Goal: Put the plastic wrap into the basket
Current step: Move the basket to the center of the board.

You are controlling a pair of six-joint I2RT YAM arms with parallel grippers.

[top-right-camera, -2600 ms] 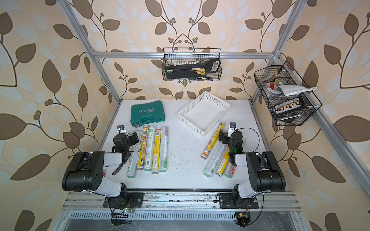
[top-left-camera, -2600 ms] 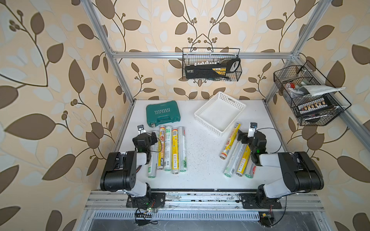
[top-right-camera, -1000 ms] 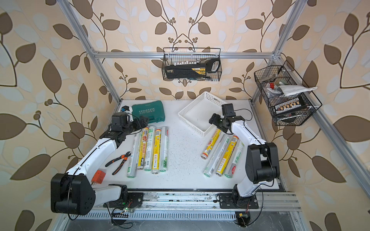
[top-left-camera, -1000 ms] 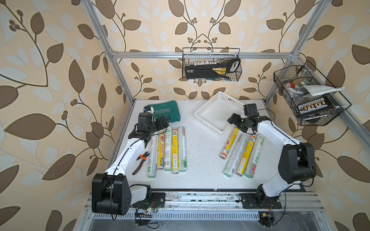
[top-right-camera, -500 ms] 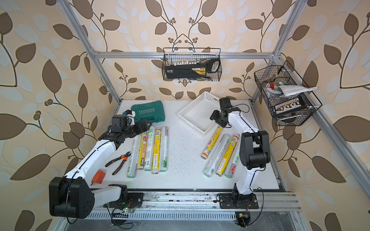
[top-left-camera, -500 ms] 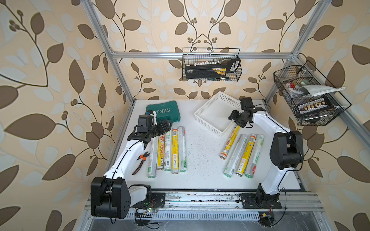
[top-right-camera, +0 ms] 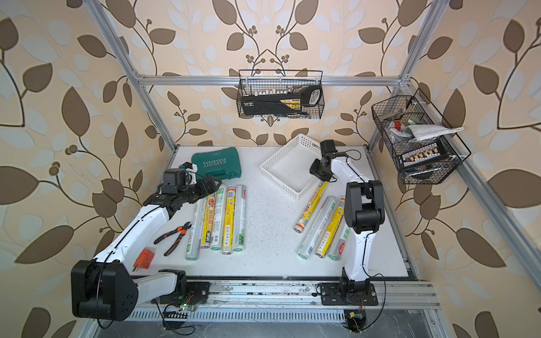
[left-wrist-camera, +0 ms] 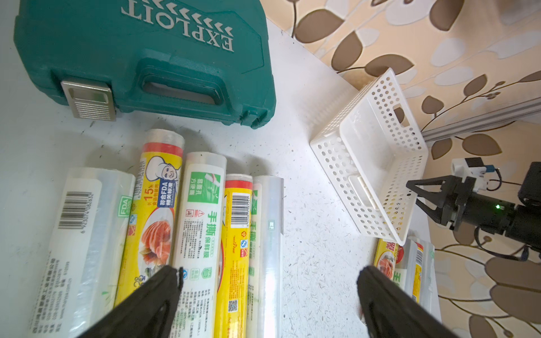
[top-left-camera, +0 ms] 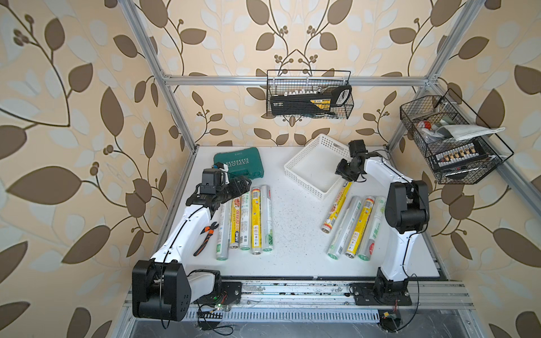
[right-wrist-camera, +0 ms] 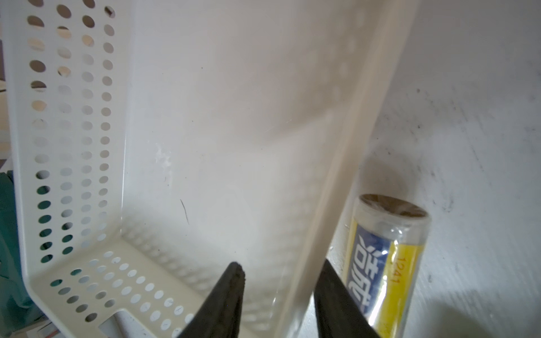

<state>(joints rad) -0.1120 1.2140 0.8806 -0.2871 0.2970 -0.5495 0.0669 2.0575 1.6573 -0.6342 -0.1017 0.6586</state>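
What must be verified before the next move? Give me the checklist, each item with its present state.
1. Nothing lying in the white basket: ok.
2. The right tool astride the basket's wall, one finger inside and one outside: ok.
3. The right tool clamped on that wall: not ok; a gap shows beside the inner finger.
4. The yellow roll clear of the outer finger: cannot tell; it lies close beside the wall.
5. The left tool open and empty above the five rolls on its side: ok.
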